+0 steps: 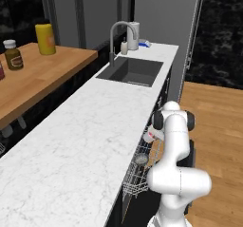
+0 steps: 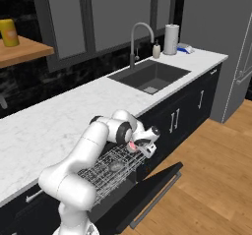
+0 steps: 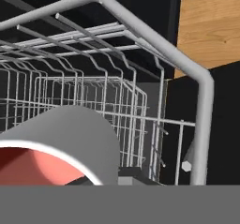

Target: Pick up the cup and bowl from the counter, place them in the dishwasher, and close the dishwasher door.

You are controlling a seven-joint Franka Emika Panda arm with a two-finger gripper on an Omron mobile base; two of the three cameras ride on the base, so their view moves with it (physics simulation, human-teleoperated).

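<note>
Hand (image 2: pixel 139 147) grips one cup (image 2: pixel 133 146) above one racked bowl (image 2: pixel 116 167).

No legible text, label, brand or number on any bottle, canister or appliance.

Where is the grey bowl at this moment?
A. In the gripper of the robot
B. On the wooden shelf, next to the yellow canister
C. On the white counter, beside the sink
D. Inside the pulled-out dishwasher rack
D. The bowl lies on the white wire rack of the open dishwasher, while the gripper is shut on the cup just over the rack's edge.
</note>
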